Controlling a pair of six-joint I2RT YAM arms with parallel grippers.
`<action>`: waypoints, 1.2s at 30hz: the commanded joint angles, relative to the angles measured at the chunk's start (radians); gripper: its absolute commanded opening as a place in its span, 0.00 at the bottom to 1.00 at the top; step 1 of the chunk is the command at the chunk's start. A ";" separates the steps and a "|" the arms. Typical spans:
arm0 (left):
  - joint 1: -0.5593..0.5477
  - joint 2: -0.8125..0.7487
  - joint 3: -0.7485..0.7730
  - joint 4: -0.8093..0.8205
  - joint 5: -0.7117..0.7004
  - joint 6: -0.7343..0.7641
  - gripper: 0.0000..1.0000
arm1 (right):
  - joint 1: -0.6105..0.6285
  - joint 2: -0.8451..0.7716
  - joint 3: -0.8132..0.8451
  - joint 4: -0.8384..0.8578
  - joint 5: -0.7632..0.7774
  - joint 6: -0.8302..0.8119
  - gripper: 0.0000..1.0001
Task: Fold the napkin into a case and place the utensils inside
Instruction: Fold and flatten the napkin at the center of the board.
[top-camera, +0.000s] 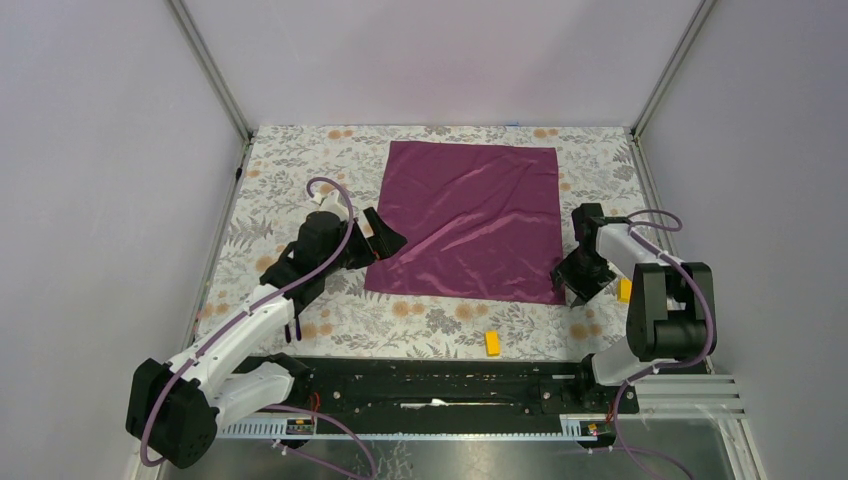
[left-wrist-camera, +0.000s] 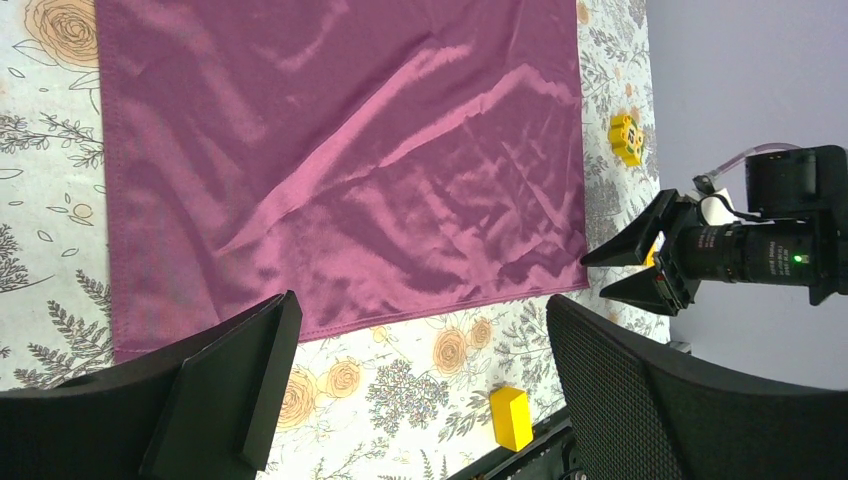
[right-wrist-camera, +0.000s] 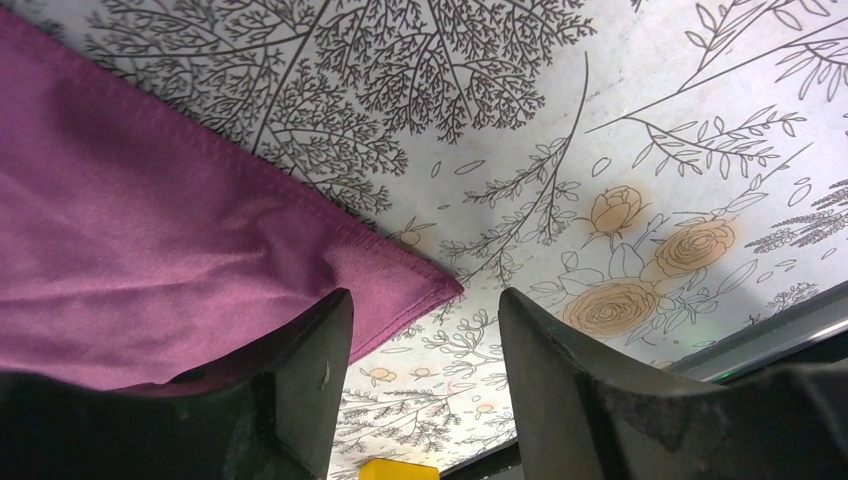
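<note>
The napkin (top-camera: 470, 220) is laid flat; its near-right corner is framed by the parted right gripper (top-camera: 566, 283), its left edge by the parted left gripper (top-camera: 388, 240).

I see my left arm (top-camera: 250, 320) stretched forward and inward from its base, wrist turned toward the middle. The left gripper (top-camera: 385, 240) hangs with its 2 fingers (left-wrist-camera: 240, 380) spread wide. My right arm (top-camera: 665, 300) folds back on itself, wrist dropped low. The right gripper (top-camera: 570, 282) points down, jaws parted, tips close to the surface.
</note>
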 joint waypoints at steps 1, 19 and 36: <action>0.009 -0.010 0.020 0.035 0.019 0.006 0.99 | -0.005 -0.057 0.009 -0.034 0.023 0.008 0.63; 0.013 -0.027 0.022 0.019 0.010 0.009 0.99 | -0.004 0.057 -0.066 0.071 -0.023 0.092 0.56; 0.026 0.006 0.026 -0.043 -0.061 -0.022 0.99 | -0.004 -0.055 -0.126 0.131 0.023 0.095 0.00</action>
